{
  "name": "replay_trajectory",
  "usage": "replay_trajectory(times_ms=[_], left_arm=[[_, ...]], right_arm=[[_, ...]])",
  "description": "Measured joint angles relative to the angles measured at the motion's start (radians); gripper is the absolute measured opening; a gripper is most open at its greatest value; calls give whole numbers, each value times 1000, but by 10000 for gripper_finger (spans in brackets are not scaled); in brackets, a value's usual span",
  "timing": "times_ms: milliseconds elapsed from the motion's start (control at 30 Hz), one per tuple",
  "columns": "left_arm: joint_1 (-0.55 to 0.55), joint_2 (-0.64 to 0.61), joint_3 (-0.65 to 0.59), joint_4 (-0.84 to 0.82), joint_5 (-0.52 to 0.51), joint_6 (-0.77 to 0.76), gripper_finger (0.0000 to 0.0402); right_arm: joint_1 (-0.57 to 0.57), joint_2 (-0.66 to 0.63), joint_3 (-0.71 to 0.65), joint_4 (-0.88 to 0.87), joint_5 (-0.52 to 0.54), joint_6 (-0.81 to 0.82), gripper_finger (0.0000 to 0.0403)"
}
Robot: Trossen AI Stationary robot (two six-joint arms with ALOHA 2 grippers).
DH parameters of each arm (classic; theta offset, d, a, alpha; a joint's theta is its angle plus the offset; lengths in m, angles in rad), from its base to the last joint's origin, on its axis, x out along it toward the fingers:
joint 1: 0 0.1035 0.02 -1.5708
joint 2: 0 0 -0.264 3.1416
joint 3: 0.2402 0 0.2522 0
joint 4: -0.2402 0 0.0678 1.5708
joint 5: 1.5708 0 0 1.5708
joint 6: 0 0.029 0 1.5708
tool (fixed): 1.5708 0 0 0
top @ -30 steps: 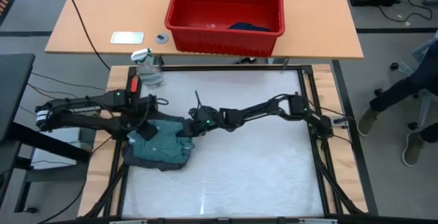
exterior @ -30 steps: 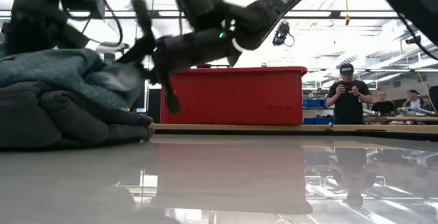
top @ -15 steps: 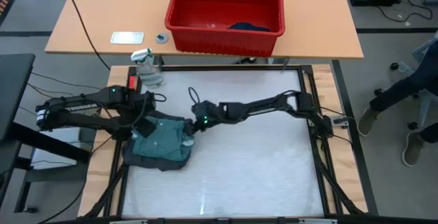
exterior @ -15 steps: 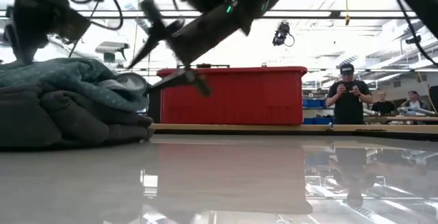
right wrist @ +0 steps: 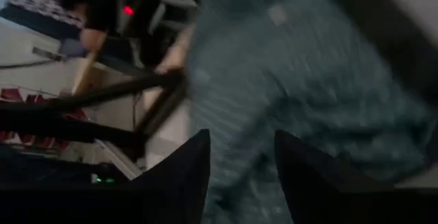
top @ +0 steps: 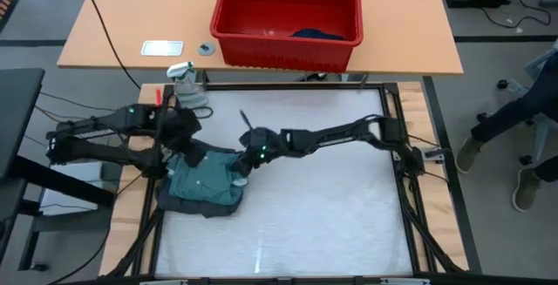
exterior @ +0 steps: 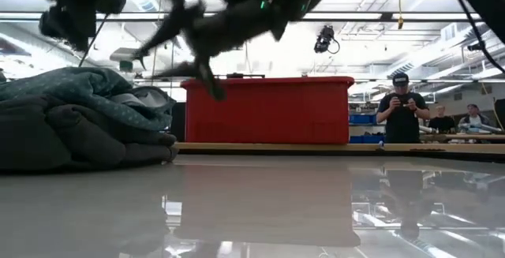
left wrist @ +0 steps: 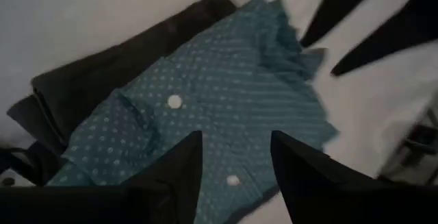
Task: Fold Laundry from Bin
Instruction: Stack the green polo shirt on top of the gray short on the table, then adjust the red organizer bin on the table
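While the teal dotted button-up shirt [top: 206, 179] lies folded on top of a dark grey piece [top: 188, 205] at the left side of the counter [top: 331, 215], both grippers hang above it. The left gripper [left wrist: 233, 157] is open and holds nothing. The right gripper [right wrist: 239, 161] is also open and empty, over the shirt's right edge. Beyond the counter stands the red bin [top: 287, 16] with a blue piece [top: 316, 34] inside.

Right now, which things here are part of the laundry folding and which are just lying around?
Job: teal dotted shirt, folded on the dark grey garment; red bin, blue piece inside; left gripper; right gripper.
Lying about: spray bottle; white card.
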State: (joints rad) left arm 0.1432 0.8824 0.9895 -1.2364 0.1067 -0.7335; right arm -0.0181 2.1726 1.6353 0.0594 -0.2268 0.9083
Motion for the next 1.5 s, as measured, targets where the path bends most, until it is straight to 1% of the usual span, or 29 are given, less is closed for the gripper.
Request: replay_trajectory(times_ms=[67,133,200,300,400,500,600,767,867,900,1000,1100,1167,1267,1367,1500], left_arm=[[-24,2,-65,20,-37,-70,170],[-43,2,-132,25,-47,-132,166],[-57,1,-176,34,-48,-173,163],[-77,-1,-177,59,-51,-177,162],[-80,0,-139,142,-57,-121,162],[-65,5,-94,295,-85,-13,162],[-29,24,-69,512,-124,134,162],[65,88,-41,843,-234,443,162],[127,151,-15,966,-304,588,162],[147,176,-6,999,-311,628,163],[210,258,36,1028,-318,691,176],[266,340,96,1002,-321,798,208],[299,396,150,975,-353,888,235],[352,475,235,949,-431,1058,271],[416,543,314,954,-453,1271,292],[503,623,410,959,-449,1405,297]], right_arm=[[10,50,-1,0,0,32,156],[19,77,-3,-50,5,39,148],[34,81,-3,-93,35,36,145],[59,30,-3,-225,113,9,144],[73,-50,-2,-367,169,-81,144],[63,-149,-2,-488,188,-190,144],[25,-255,-1,-581,197,-337,145],[-71,-426,-1,-739,276,-671,145],[-155,-514,-1,-813,314,-877,155],[-185,-539,-1,-835,317,-935,162],[-281,-608,-1,-891,329,-1082,191],[-369,-659,-1,-919,410,-1198,227],[-421,-678,-1,-932,452,-1289,253],[-496,-690,-1,-938,468,-1416,284],[-567,-685,-1,-938,469,-1497,302],[-659,-666,-1,-912,473,-1533,306]])
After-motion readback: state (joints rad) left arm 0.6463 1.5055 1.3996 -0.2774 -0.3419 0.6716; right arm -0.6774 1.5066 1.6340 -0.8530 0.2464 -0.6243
